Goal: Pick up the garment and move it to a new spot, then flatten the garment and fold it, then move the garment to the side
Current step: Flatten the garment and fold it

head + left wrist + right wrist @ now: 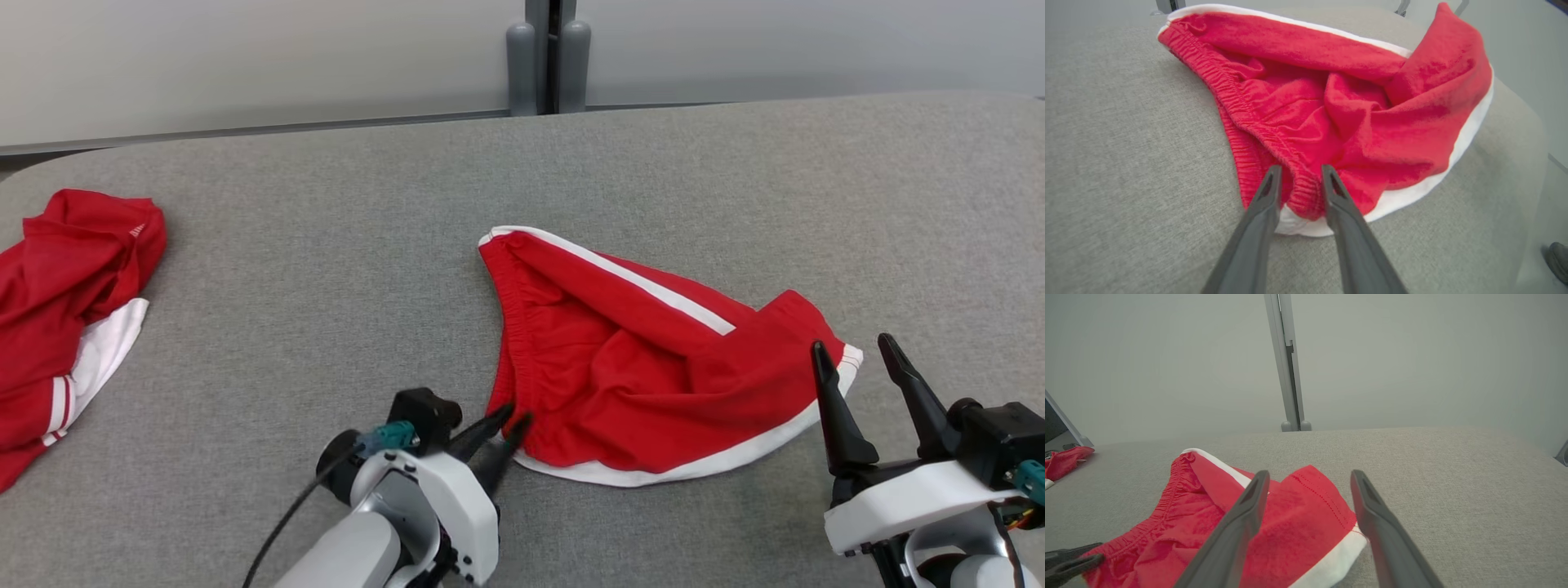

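Nearest you, your left gripper (510, 418) sits low at the near corner of the shorts (637, 367). Its two fingers are part-way open and astride the gathered waistband (1231, 92). Cloth fills the gap, but you cannot call it a firm pinch yet. Your right gripper (851, 345) stands wide open with nothing in it, just beside the white hem (694, 467) at the right leg corner.

The shorts lie crumpled in the middle of the grey table (326, 269), one leg folded over, with the waistband running away from you on the left. Expect them to be light, soft and limp. They will likely sag and drape from wherever you hold them, and a single thin layer could slip out. The elastic band is the thickest, most bunched part, so it looks like the best hold on the left. The stitched hem corner should suit the right.

Farther off, at the table's left edge, another red garment (57, 278) lies well apart.
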Robot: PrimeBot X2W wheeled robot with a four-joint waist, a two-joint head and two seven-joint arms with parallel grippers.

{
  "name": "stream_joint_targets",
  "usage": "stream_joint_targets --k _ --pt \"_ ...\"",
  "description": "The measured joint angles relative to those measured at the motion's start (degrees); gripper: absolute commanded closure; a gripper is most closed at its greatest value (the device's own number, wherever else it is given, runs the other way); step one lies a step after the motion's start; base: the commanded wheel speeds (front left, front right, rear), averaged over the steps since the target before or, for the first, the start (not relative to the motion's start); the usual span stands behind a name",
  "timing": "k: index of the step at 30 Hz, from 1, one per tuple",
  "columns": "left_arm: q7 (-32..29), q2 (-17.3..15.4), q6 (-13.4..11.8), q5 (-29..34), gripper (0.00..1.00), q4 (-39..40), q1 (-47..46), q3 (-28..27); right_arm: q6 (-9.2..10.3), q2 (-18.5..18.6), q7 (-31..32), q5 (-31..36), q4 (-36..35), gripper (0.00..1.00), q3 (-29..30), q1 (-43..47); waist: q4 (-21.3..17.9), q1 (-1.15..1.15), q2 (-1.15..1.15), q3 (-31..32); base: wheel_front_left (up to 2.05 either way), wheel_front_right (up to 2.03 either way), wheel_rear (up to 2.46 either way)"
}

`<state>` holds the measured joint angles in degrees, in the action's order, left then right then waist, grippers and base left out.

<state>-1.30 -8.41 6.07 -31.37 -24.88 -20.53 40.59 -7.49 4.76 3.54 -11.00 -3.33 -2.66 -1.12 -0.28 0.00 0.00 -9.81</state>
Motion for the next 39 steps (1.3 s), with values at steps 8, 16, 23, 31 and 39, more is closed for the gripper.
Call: stream_joint_targets --k 8,16,23,31,39 --pt "6.55 0.92 0.42 -3.23 1.0 -4.03 -3.98 -3.89 0.0 -0.51 -0.52 -0.33 0.38 0.0 0.71 -0.6 -1.0 0.0 0.0 -1.51 0.0 0.0 0.0" --pt "10.89 -0.21 -2.64 -6.17 1.0 -11.59 -8.39 -10.66 0.0 -0.93 -1.04 -0.49 0.8 0.0 1.71 -1.83 -1.81 0.0 0.0 -3.13 0.0 0.0 0.0" --pt "12.98 -1.53 -1.89 -7.99 0.0 -16.93 -8.72 -12.59 0.0 -1.18 -1.6 -0.44 1.15 0.0 3.38 -2.7 -1.81 0.0 0.0 -4.08 0.0 0.0 0.0" --pt "16.12 -3.16 -4.23 -5.3 0.0 -11.38 -5.41 -15.24 0.0 -0.81 -1.69 0.59 0.6 0.0 2.61 -3.54 -0.2 0.0 0.0 -2.54 0.0 0.0 0.0" --pt "16.39 -6.43 -11.29 4.38 0.0 7.9 3.76 -24.8 0.0 0.14 -0.71 0.91 0.3 0.0 1.97 -2.37 2.2 0.0 0.0 0.3 0.0 0.0 0.0"
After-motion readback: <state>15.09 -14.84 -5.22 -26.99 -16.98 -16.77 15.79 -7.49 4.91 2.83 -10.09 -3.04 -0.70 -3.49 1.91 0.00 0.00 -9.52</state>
